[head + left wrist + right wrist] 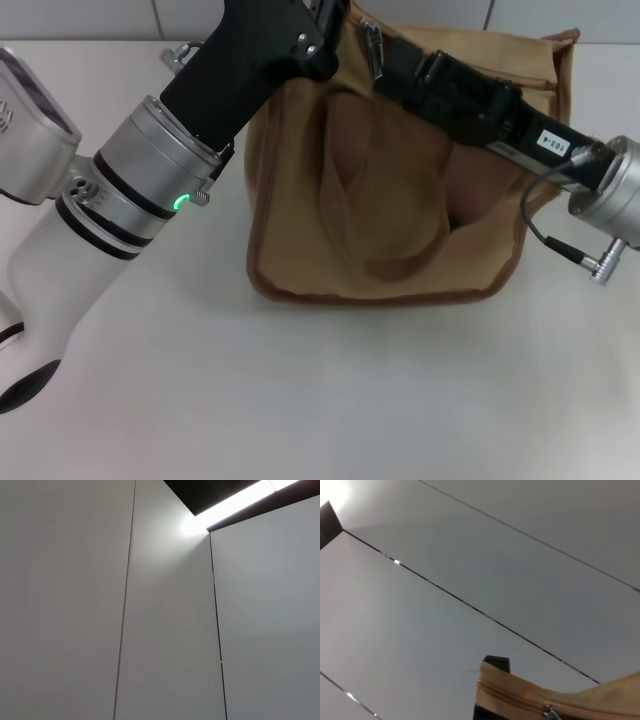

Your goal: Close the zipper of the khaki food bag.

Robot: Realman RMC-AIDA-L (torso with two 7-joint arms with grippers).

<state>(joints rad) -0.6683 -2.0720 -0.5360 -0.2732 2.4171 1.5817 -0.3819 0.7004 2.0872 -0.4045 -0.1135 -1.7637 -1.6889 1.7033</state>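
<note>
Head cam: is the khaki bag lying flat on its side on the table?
No. The khaki food bag stands upright on the white table, its front panel and one loop handle facing the camera.

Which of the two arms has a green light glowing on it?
The left arm: a green light glows on its silver wrist ring. The right arm, reaching across the bag, shows only a white label.
</note>
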